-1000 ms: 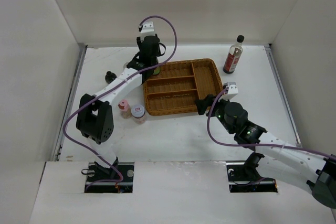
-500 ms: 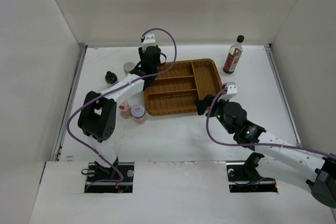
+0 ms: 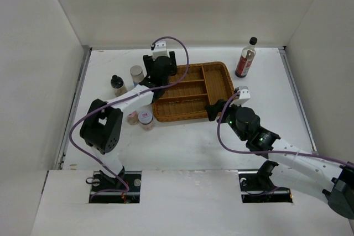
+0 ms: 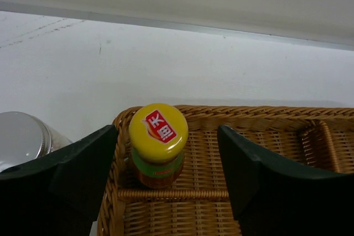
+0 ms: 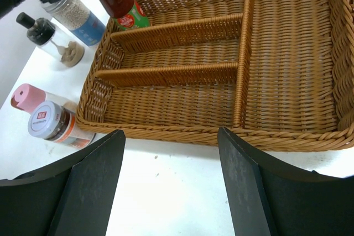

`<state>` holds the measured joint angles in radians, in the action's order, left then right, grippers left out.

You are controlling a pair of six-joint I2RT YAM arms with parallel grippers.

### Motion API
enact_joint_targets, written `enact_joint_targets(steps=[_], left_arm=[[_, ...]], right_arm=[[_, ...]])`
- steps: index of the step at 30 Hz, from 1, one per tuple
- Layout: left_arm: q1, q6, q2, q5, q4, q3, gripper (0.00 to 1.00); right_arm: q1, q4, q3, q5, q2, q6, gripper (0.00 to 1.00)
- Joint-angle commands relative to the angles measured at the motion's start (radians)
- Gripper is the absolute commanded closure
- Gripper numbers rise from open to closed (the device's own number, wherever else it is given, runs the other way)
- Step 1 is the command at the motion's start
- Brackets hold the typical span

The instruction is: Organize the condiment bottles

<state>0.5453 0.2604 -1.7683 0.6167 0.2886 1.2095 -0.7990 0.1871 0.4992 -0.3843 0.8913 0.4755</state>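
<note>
The yellow-capped jar (image 4: 159,145) stands upright in the far-left corner compartment of the wicker tray (image 3: 221,89). My left gripper (image 4: 167,136) hangs open over it, a finger on each side, neither touching it. In the top view the left gripper (image 3: 160,74) hides that jar. On the table left of the tray stand the silver-lidded jar (image 3: 136,73) and the black-capped jar (image 3: 116,84). The pink-lidded jar (image 3: 131,118) and the white-lidded jar (image 3: 145,119) stand by the tray's near-left corner. The dark-sauce bottle (image 3: 246,58) stands at the far right. My right gripper (image 3: 214,111) is open and empty before the tray's near rim.
The tray (image 5: 287,139) has three long compartments on the left and one wide one on the right; all but the far-left one hold nothing. White walls close the table on three sides. The left arm's purple cable (image 3: 182,53) loops above the tray.
My left gripper has opened and come down over the yellow-capped jar in the tray. It has drifted slightly nearer, uncovering the silver-lidded jar. The right arm has not moved.
</note>
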Motion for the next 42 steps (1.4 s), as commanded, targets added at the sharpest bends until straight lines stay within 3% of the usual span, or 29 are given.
enact_joint_targets(steps=[1, 7, 11, 16, 17, 21, 23, 25, 29, 35, 36, 40, 42], left_arm=[[0.003, -0.003, 0.131, 0.026, 0.058, -0.013, 0.24], [-0.011, 0.016, 0.303, 0.032, -0.026, -0.092, 0.17], [-0.047, 0.103, 0.403, 0.025, -0.112, -0.171, 0.15], [-0.135, 0.186, 0.37, -0.053, -0.268, -0.165, 0.15], [-0.15, 0.192, 0.356, -0.07, -0.281, -0.16, 0.15], [-0.207, 0.192, 0.273, -0.113, -0.293, -0.114, 0.15], [-0.225, 0.189, 0.236, -0.107, -0.296, -0.088, 0.15], [-0.242, 0.188, 0.201, -0.113, -0.296, -0.065, 0.16], [-0.252, 0.186, 0.136, -0.13, -0.296, -0.018, 0.18], [-0.268, 0.178, 0.075, -0.121, -0.284, 0.024, 0.23], [-0.27, 0.178, 0.069, -0.12, -0.282, 0.028, 0.26], [-0.272, 0.178, 0.078, -0.117, -0.284, 0.024, 0.61], [-0.268, 0.18, 0.119, -0.098, -0.275, 0.007, 0.7]], right_arm=[[0.005, 0.04, 0.016, -0.002, -0.009, 0.006, 0.26], [0.005, 0.04, 0.01, -0.005, -0.022, 0.008, 0.26], [0.005, 0.046, 0.012, -0.002, -0.014, 0.009, 0.26], [0.004, 0.051, 0.01, -0.005, -0.014, 0.009, 0.26], [0.004, 0.051, 0.007, -0.005, -0.02, 0.009, 0.31], [0.004, 0.041, 0.001, -0.005, -0.048, 0.006, 0.68], [0.004, 0.031, -0.002, -0.007, -0.057, 0.006, 0.71], [0.004, 0.022, -0.001, -0.011, -0.058, 0.006, 0.66], [0.004, 0.02, 0.002, -0.022, -0.048, 0.003, 0.38], [0.004, 0.017, -0.002, -0.022, -0.057, 0.002, 0.32], [0.004, 0.015, -0.002, -0.022, -0.057, 0.002, 0.32], [0.005, 0.006, -0.002, -0.022, -0.064, 0.002, 0.32], [0.007, 0.005, -0.002, -0.027, -0.069, 0.002, 0.32]])
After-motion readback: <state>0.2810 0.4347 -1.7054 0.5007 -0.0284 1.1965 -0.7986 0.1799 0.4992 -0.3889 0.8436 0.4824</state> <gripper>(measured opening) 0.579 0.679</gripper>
